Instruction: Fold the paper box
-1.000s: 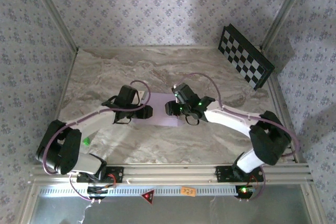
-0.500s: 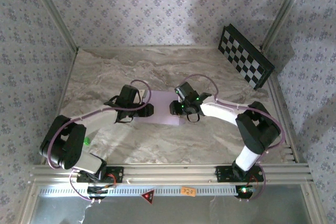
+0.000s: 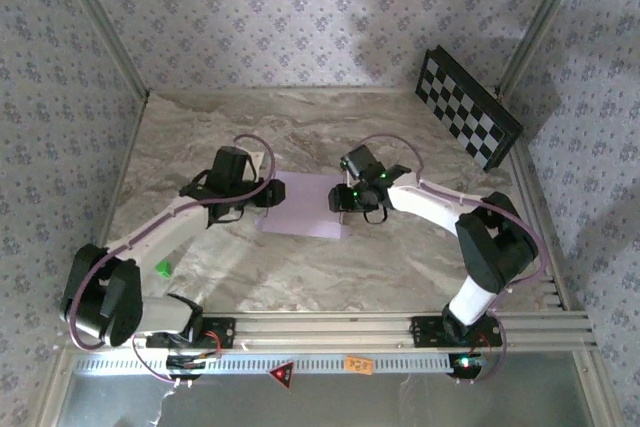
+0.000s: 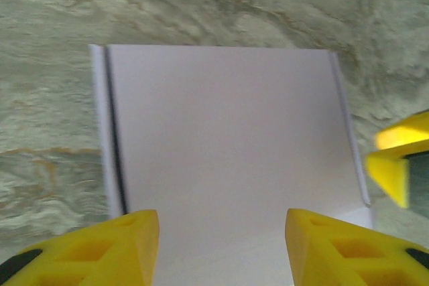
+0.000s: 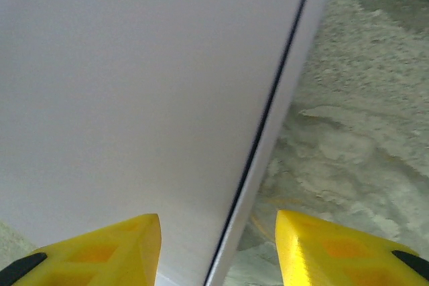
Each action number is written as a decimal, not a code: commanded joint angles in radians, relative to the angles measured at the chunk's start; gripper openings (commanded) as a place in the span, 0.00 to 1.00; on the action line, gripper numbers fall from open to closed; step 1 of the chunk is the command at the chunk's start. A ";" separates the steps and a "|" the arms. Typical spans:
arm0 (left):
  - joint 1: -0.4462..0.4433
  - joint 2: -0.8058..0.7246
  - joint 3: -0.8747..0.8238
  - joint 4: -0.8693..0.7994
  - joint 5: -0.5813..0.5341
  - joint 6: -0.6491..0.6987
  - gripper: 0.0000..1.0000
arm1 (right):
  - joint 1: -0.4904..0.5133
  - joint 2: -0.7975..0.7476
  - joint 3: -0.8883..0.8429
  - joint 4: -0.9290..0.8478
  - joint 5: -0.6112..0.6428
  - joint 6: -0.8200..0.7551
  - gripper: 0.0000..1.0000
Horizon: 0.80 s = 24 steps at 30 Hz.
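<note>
The paper box (image 3: 305, 209) lies shut and flat on the marble table, pale lilac lid up, between the two arms. In the left wrist view the paper box (image 4: 228, 145) spreads out ahead of my left gripper (image 4: 221, 249), which is open above the box's near edge with nothing between its yellow fingers (image 4: 107, 249). From above, the left gripper (image 3: 263, 197) sits at the box's left side. My right gripper (image 3: 339, 203) is at the box's right side. It is open too (image 5: 218, 252), its fingers straddling the long edge of the box (image 5: 134, 98), where a dark seam runs.
A black-and-white checkerboard panel (image 3: 468, 119) leans at the back right corner. Patterned walls close in the table on three sides. An aluminium rail (image 3: 330, 332) runs along the near edge. A yellow finger of the right gripper (image 4: 399, 165) shows beyond the box.
The left arm has risen, its gripper still at the left side of the box. The right gripper has shifted slightly right and back. More of the lilac lid now shows.
</note>
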<state>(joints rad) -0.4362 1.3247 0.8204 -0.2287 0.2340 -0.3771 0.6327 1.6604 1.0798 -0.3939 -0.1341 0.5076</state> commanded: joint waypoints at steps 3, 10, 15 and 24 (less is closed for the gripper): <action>0.040 0.092 0.020 -0.064 0.004 0.073 0.53 | -0.048 0.042 0.045 -0.064 -0.052 -0.040 0.51; 0.053 0.223 0.054 -0.016 0.113 0.080 0.45 | -0.079 0.119 0.062 -0.031 -0.124 -0.043 0.48; 0.053 0.257 0.052 0.034 0.180 0.053 0.36 | -0.077 0.158 0.072 -0.002 -0.158 -0.050 0.40; 0.015 0.248 -0.017 0.126 0.264 -0.007 0.26 | -0.075 0.161 0.061 0.018 -0.196 -0.052 0.29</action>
<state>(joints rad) -0.3695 1.5764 0.8234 -0.1688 0.3557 -0.3630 0.5430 1.7889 1.1397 -0.3904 -0.2771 0.4698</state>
